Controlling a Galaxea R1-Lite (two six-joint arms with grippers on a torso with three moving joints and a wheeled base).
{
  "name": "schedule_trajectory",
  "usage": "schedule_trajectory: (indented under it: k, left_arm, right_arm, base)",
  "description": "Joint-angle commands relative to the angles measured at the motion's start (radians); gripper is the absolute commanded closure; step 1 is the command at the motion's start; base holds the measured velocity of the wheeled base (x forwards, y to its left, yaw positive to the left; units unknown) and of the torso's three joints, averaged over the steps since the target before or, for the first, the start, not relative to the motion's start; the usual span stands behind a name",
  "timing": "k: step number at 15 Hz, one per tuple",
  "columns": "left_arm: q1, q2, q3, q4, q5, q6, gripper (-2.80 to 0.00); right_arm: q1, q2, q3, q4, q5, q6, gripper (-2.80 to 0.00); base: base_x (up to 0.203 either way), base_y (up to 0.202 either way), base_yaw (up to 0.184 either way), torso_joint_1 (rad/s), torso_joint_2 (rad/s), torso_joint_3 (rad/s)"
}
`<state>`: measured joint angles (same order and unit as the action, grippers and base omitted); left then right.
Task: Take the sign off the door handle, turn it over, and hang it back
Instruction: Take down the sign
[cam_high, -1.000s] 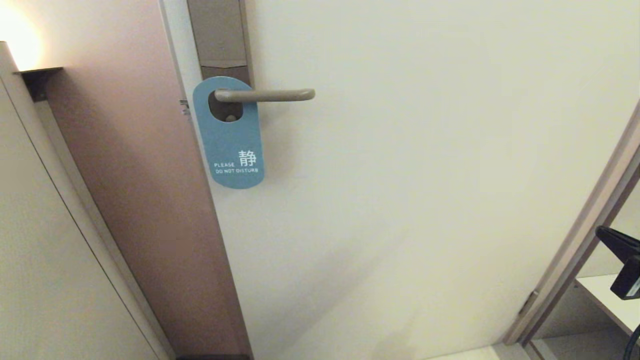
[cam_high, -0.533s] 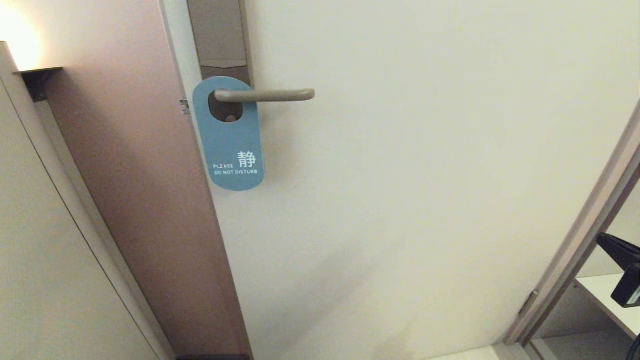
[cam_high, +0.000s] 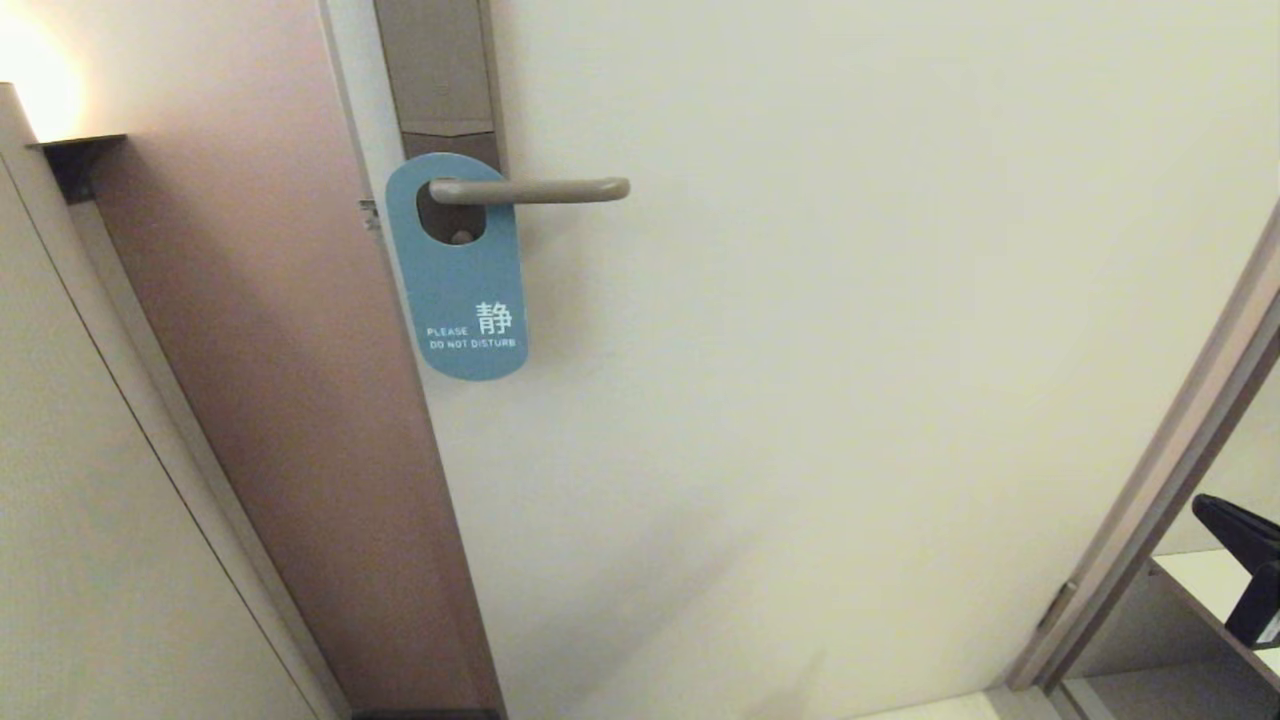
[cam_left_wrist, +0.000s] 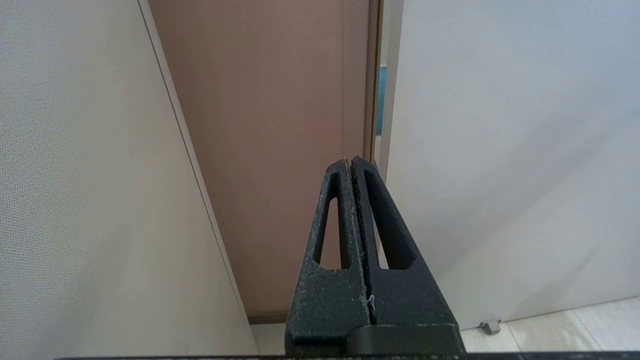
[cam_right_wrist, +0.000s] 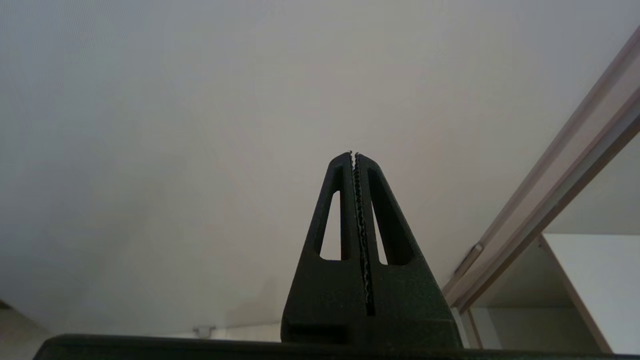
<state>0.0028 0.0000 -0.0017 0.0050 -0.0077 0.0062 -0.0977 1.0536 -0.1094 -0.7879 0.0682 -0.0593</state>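
Sign (cam_high: 457, 290) on door handle (cam_high: 530, 189)

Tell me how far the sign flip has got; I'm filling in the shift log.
Possibly finished, possibly not begun; one moment cannot tell. The sign hangs on the door handle, blue DO NOT DISTURB face out. Nothing is in hand: the right end effector is shut, empty, low beside the door's right edge; the left end effector is shut, parked low.
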Motion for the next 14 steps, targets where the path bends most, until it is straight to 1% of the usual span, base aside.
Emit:
schedule_trajectory:
  k: [1,7,11,14]
  left_arm:
    - [0.000,0.002,0.000,0.001,0.000,0.000,0.00]
    - [0.000,0.000,0.000,0.000,0.000,0.000,0.00]
    - [0.000,0.002,0.000,0.000,0.000,0.000,0.00]
    - [0.000,0.002,0.000,0.000,0.000,0.000,0.00]
  right_arm:
    - [0.001,-0.023,0.025,-0.005,0.001,-0.001,0.00]
    - [0.000,-0.131,0.108,0.011,0.000,0.003,0.00]
    - [0.001,-0.272,0.109,0.117,0.001,0.004,0.00]
    - [0.001,-0.400,0.109,0.221,-0.004,0.005,0.00]
  base:
    - [0.000,0.000,0.000,0.000,0.00,0.000]
    - [0.000,0.000,0.000,0.000,0.00,0.000]
    - [0.000,0.000,0.000,0.000,0.00,0.000]
    - [0.000,0.000,0.000,0.000,0.00,0.000]
